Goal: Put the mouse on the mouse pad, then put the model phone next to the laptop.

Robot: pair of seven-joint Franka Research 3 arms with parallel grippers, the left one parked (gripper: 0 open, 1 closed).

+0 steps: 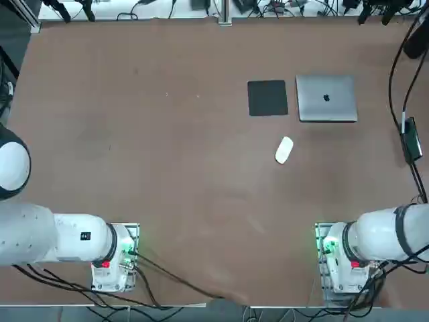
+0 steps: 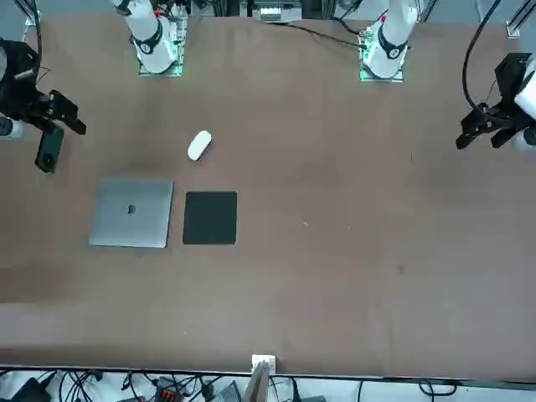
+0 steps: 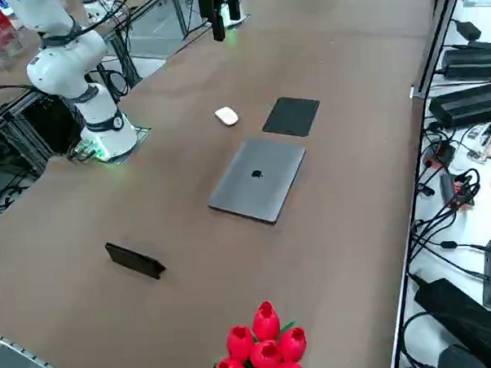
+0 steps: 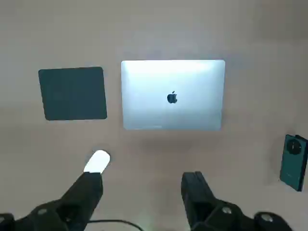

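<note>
Right gripper point(image 4: 142, 190) hung high over the table, fingers spread wide, holding nothing. Mouse point(image 1: 284, 149) lay bare on the wood, near the pad point(image 1: 267, 98) at its 5 o'clock, untouched. Best descended squarely, pinched across the narrow sides, lifted clear, set centred. Laptop point(image 1: 326, 98) just beside pad at 3 o'clock; phone point(image 4: 294, 161) well apart beyond.

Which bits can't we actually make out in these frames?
- Model phone, top view: it sits at the picture's edge with cables across it, so the camera ring is too small to tell.
- Mouse, right wrist view: one end is covered by a finger of the open right gripper.
- Laptop, all views: the lid is shut, hiding the screen and keyboard.
</note>
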